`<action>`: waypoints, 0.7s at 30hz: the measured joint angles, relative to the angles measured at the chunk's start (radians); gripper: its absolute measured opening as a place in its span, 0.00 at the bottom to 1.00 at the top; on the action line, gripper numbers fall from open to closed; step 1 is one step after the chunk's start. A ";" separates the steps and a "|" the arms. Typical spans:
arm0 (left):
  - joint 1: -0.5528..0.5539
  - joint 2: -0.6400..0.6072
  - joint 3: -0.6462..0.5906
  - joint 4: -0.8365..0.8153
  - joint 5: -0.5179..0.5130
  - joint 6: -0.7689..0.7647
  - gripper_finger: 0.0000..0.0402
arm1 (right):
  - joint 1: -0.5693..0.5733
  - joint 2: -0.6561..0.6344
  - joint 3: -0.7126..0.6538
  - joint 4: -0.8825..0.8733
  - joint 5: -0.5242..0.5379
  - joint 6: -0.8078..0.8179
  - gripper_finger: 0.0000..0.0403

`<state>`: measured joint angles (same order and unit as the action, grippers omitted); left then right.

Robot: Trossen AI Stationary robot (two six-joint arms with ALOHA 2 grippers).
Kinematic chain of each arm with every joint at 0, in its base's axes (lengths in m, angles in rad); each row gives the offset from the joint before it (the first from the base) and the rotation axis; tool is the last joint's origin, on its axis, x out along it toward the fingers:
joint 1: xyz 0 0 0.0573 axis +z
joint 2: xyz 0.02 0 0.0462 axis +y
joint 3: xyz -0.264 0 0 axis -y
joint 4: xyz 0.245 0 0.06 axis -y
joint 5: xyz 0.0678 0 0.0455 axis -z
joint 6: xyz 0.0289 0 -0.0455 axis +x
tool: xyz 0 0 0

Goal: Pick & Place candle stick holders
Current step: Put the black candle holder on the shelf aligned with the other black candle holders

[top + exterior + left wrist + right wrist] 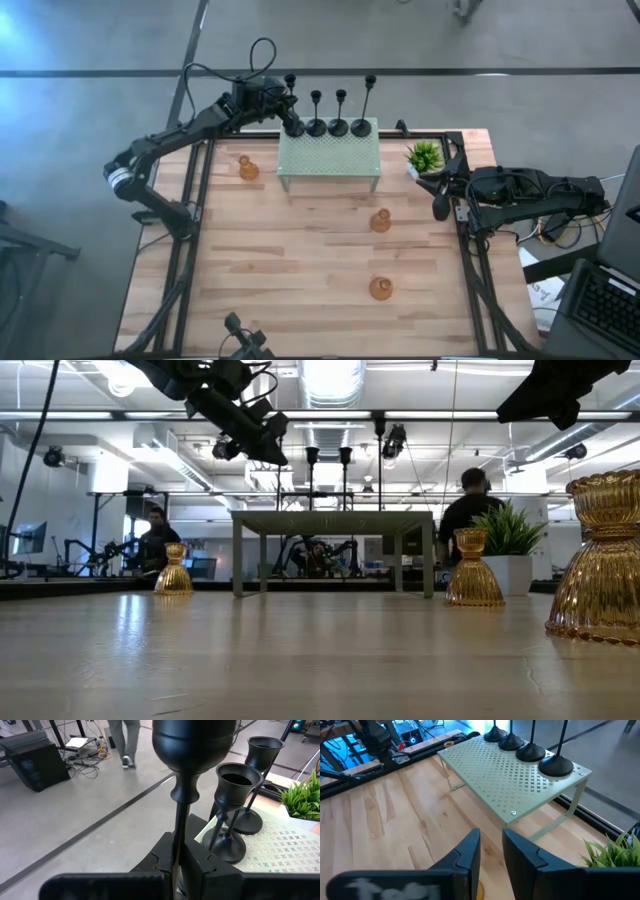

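Observation:
Four black candle stick holders stand in a row along the far edge of a pale green perforated shelf (328,155). My left gripper (288,112) is shut on the leftmost one (292,122), beside the other black holders (234,785). Three amber glass holders stand on their bases on the wood: one (247,168) left of the shelf, two (380,221) (380,289) nearer the front. My right gripper (491,855) hovers open by the table's right edge, close to the potted plant (425,156), with nothing between its fingers. My left gripper pinches the leftmost black holder's thin stem (178,837) between its two fingers (202,867), below the cup (192,740). The fingers come nearly level from the table's far left and lie across the stem. The holder is upright; whether its base (495,734) rests on the shelf corner, I cannot tell.
The green shelf stands on thin legs at the table's far middle. Black frame rails (190,200) run along both table sides. People and equipment show in the room beyond the far edge. Bare wood lies between the amber holders.

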<state>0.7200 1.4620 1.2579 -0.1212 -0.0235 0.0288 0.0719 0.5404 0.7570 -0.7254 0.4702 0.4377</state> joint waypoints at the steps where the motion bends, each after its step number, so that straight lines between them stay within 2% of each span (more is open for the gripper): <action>1: 0.000 0.000 0.000 0.001 0.000 0.000 0.04 | 0.000 0.000 0.000 0.000 0.000 0.000 0.18; 6: 0.000 0.000 0.000 0.002 0.001 0.000 0.04 | 0.000 0.000 0.000 0.000 0.000 0.000 0.17; 21: 0.000 0.002 -0.002 0.015 0.007 -0.004 0.04 | 0.000 0.000 0.000 0.000 0.000 0.000 0.23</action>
<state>0.7200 1.4635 1.2564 -0.1061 -0.0166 0.0246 0.0716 0.5404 0.7571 -0.7257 0.4702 0.4374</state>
